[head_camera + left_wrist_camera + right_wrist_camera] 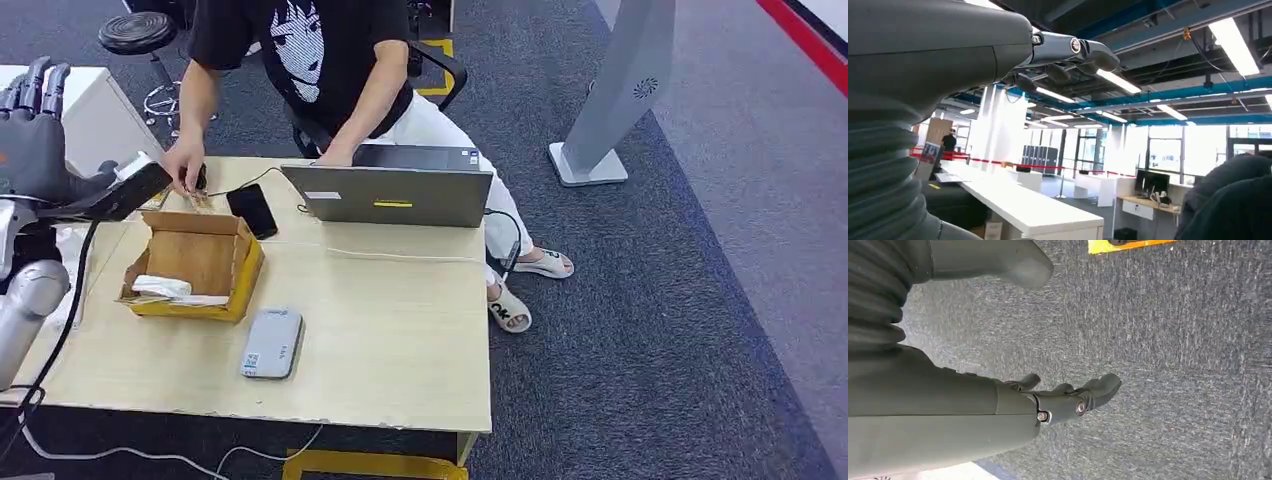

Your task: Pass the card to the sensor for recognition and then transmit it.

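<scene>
My left hand (33, 125) is raised at the table's far left with its fingers pointing up and apart. In the left wrist view the left hand (1068, 55) holds nothing. A small white piece (134, 165) shows beside the dark part below it; I cannot tell what it is. The grey card sensor (272, 343) lies flat near the table's front. An open cardboard box (200, 262) behind it holds crumpled white wrapping (162, 288). My right hand (1068, 397) hangs over the carpet, fingers loosely out, with nothing in it.
A person sits behind the wooden table (400, 340), one hand (183, 160) by the box's far side. A black phone (252, 210) and an open laptop (395, 195) lie at the back. A cable (60, 330) runs down the left edge. A white stand (610, 100) is at the right.
</scene>
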Tool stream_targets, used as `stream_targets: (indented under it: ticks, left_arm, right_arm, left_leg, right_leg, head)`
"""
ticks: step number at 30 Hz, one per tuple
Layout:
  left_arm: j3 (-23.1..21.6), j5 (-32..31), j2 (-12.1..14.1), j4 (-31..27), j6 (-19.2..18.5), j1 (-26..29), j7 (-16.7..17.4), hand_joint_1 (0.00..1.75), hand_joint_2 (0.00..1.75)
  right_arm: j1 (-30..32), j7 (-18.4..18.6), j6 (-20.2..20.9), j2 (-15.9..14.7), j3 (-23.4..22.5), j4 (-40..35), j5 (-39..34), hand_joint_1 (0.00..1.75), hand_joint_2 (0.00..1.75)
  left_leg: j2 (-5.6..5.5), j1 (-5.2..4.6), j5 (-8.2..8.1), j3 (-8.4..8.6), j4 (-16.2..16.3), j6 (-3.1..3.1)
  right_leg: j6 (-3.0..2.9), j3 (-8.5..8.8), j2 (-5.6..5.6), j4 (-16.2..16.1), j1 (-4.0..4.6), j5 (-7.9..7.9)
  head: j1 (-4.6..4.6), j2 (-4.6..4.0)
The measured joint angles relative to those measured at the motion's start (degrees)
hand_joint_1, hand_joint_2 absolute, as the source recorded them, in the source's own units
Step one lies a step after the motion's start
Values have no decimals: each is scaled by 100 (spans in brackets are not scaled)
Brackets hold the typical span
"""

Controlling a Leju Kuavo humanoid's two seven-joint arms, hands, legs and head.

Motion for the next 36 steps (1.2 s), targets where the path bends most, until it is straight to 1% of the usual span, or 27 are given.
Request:
stream_targets:
  ticks: [4, 6, 8, 11, 15, 16, 17, 19, 21, 23, 26, 31, 32, 34, 36]
  left_arm:
    - [0, 48, -35, -20, -6, 56, -15, 0, 175]
    - [2, 125, -42, -114, 24, 182, -158, 0, 175]
    - [0, 297, -35, -392, -81, 396, -357, 0, 175]
    - [0, 363, -26, -849, -300, 654, -374, 0, 175]
    - [0, 393, -24, -1158, -377, 765, -341, 0, 175]
    - [0, 435, -22, -1204, -497, 773, -341, 0, 175]
    - [-9, 474, 12, -1304, -720, 797, -341, 0, 175]
    - [-33, 483, 68, -1539, -1041, 863, -306, 0, 175]
    - [-74, 535, 131, -1931, -1312, 996, -234, 0, 175]
    - [-127, 584, 201, -2300, -1489, 1132, -166, 0, 175]
    - [-157, 668, 264, -2698, -1656, 1321, -96, 0, 175]
    - [-206, 848, 367, -3101, -1855, 1548, -74, 0, 175]
    - [-208, 943, 402, -3156, -1990, 1581, -24, 0, 175]
    - [-214, 1218, 494, -3288, -2412, 1672, 85, 0, 175]
    - [-221, 1381, 636, -3438, -2736, 1789, 142, 0, 175]
  right_arm:
    - [11, -7, -2, -2, 15, 11, -46, 0, 175]
    - [27, -22, -2, -2, 33, 20, -72, 0, 175]
    - [70, -31, -7, -4, 42, 24, -184, 0, 175]
    - [142, -39, -9, -11, 42, 26, -249, 0, 175]
    - [192, -42, -13, -17, 42, 28, -255, 0, 175]
    - [197, -42, -13, -17, 41, 28, -262, 0, 175]
    - [206, -42, -7, -18, 42, 26, -292, 0, 175]
    - [235, -35, 37, -17, 42, 15, -361, 0, 175]
    - [306, -4, 162, -15, 42, -64, -363, 0, 175]
    - [387, 50, 297, 20, 37, -195, -361, 0, 175]
    - [470, 101, 445, 87, 9, -428, -339, 0, 175]
    - [542, 155, 551, 190, -57, -736, -326, 0, 175]
    - [554, 162, 588, 201, -65, -787, -326, 0, 175]
    - [601, 223, 680, 247, -107, -925, -299, 0, 175]
    - [649, 282, 783, 295, -179, -1071, -229, 0, 175]
  left_leg:
    - [-2, 0, 0, 0, 0, 0]
    - [0, 0, 0, 0, 0, 0]
    - [-1, 0, 0, 0, 0, 0]
    - [-4, -1, -1, -3, 0, 0]
    - [-3, 0, -1, -2, 0, 0]
    - [-4, 0, 0, -2, 0, 0]
    - [-4, 0, 2, -2, 0, -3]
    - [-3, 0, 2, 0, 0, -3]
    - [-4, 0, 2, -1, 0, -4]
    - [-4, 0, 2, -1, 0, -4]
    - [1, 0, 0, -1, -1, -6]
    - [-2, 0, 1, -2, -1, -6]
    - [-2, 0, 1, 0, -1, -6]
    - [-1, 0, 2, -1, -1, -8]
    - [0, 0, 3, -1, -1, -8]
  right_leg:
    - [0, 1, -1, 1, 0, 0]
    - [0, 0, 0, 1, 0, 0]
    - [0, -1, 0, 1, 0, -1]
    - [0, -1, -5, 0, 0, -1]
    - [0, -1, -4, 0, 0, -1]
    - [0, -1, -5, 0, 0, -1]
    - [0, -1, -4, 1, 0, -1]
    - [-1, -2, -3, 1, 0, 0]
    - [-1, -1, -5, 1, 0, 0]
    - [-2, -2, -4, 2, 0, 0]
    - [-2, -5, -2, 2, 0, 0]
    - [-2, -4, -3, 2, 0, -1]
    - [-2, -3, -3, 2, 0, -1]
    - [-2, -3, -3, 3, 0, 0]
    - [-2, -4, -3, 4, 0, 0]
  head:
    - [0, 0]
    - [0, 0]
    - [-4, 0]
    - [2, 0]
    - [0, 0]
    - [0, 0]
    - [0, 0]
    - [-2, 0]
    - [-4, 0]
    - [0, 0]
    - [-2, 0]
    - [-2, 0]
    - [0, 0]
    - [-2, 0]
    - [0, 0]
